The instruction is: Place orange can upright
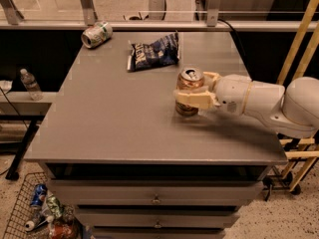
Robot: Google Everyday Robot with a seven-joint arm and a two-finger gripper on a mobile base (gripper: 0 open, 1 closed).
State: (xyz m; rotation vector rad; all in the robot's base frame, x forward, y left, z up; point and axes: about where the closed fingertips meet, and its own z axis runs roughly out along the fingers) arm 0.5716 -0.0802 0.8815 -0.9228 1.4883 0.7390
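the orange can (189, 91) stands on its base on the grey tabletop (109, 123), toward the right edge and about midway between the near and far edges. its long axis runs vertical, with the silver pull-tab top facing up and the bottom rim flat on the surface. the gripper (192, 89) reaches in from the right edge on a white arm (259, 103) and is closed about the can's middle. the near finger (195, 99) lies across the side of the can, touching it, and the far finger (212, 76) shows just behind the top rim. a pale green-and-white can (96, 34) lies on its side at the far left corner, well apart. a dark blue snack bag (153, 54) lies crumpled near the far edge, between that can and the orange can.
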